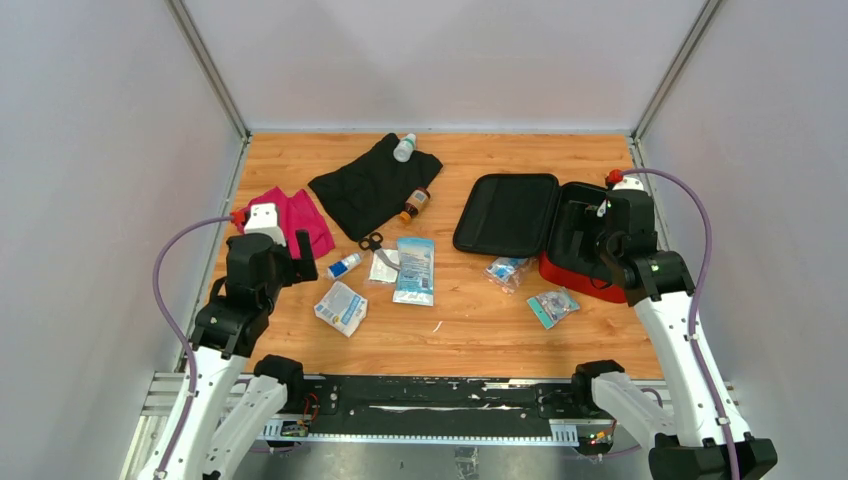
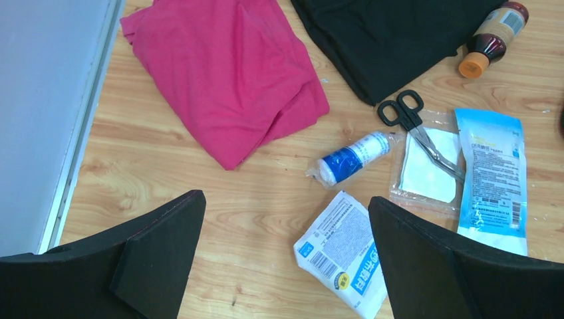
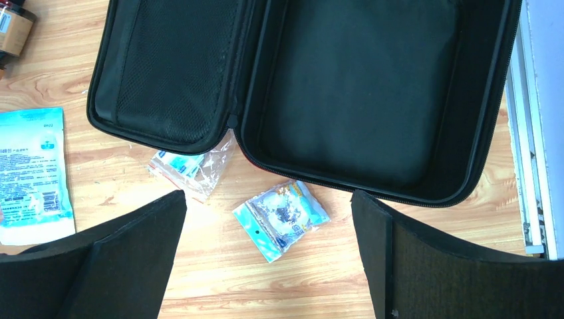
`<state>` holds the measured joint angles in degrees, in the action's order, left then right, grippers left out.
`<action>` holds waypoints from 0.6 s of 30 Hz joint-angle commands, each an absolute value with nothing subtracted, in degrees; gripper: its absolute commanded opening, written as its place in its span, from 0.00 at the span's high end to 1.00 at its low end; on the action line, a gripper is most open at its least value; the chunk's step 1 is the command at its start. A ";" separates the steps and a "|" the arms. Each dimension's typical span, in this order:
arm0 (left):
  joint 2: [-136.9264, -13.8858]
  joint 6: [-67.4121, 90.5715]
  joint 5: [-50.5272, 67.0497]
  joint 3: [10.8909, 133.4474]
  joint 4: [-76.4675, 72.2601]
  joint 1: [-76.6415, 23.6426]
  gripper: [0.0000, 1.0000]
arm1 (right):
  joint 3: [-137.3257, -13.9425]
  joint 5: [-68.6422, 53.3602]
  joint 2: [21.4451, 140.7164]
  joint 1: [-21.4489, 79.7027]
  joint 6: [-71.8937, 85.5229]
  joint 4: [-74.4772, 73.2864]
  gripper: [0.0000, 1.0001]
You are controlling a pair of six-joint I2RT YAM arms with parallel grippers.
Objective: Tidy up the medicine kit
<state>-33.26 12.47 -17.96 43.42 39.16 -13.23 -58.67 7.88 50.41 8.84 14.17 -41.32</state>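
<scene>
At the table's (image 1: 480,335) right edge the red medicine kit (image 1: 507,215) lies open, black-lined; my left gripper (image 2: 286,203) and right gripper (image 3: 267,198) hang, fingers apart.

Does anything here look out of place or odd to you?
The medicine kit lies open and empty, while its supplies are scattered on the table. The scissors lie across a clear gauze packet, and a white bottle rests at the black cloth's edge.
</scene>
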 commanded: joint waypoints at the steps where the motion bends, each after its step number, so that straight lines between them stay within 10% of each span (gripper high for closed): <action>1: -33.40 11.87 -17.03 45.81 38.38 -12.65 0.00 | -60.44 6.48 49.91 7.60 13.86 -41.31 0.01; 18: -47.42 22.47 -13.63 48.66 42.36 -12.57 0.00 | -60.08 -4.42 51.11 7.34 23.68 -41.85 0.01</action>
<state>-47.46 19.38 -13.50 48.51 40.16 -13.10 -58.67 0.89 49.50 8.19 21.65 -41.21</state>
